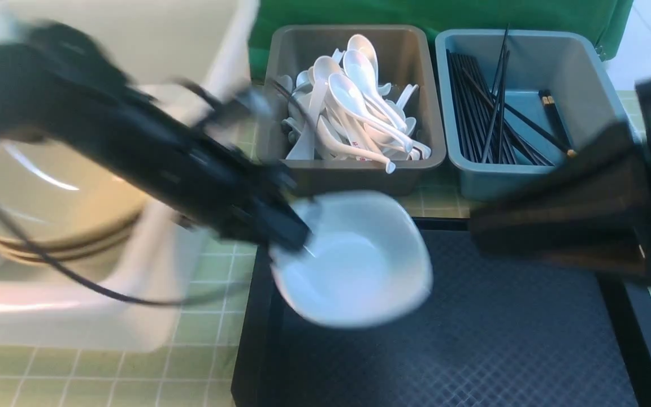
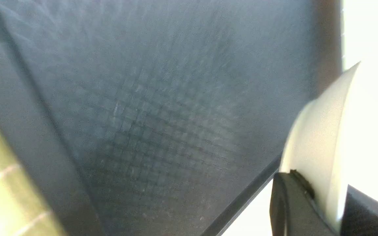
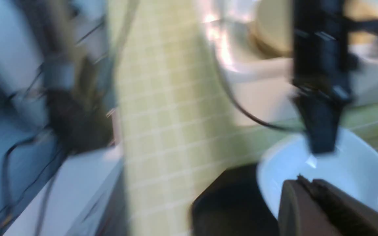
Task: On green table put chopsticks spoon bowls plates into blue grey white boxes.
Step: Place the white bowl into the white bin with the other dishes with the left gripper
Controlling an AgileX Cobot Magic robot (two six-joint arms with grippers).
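We have the left tool [image 1: 289, 234] pinched on the near-left rim of the white bowl [image 1: 354, 260], which sits tilted over the black tray [image 1: 472, 339] in the middle of the tabletop [image 1: 201, 362]. The left wrist view confirms the grip: the bowl's rim [image 2: 336, 147] is wedged between the two dark fingers [image 2: 287, 203], with the tray's ribbed mat behind it. The right tool [image 1: 475, 226] hangs well off to the right, high over the tray's right side, pressed together on nothing; in its own wrist view its dark tip [image 3: 323, 209] overlaps the bowl's edge, though it does not touch.

The grey box [image 1: 354, 107] already holds the spoons [image 1: 354, 107] and the blue box [image 1: 529, 102] the chopsticks [image 1: 489, 107], while the white box [image 1: 105, 186] to the left carries a stack of bowls [image 1: 48, 198].

We judge this to be the bowl step, just at the pickup. Next we need to carry the bowl clear of the tray's edge and across to the white box, keeping the one-sided rim grip from slipping as the bowl swings, and set it down on the stack without knocking the box wall.
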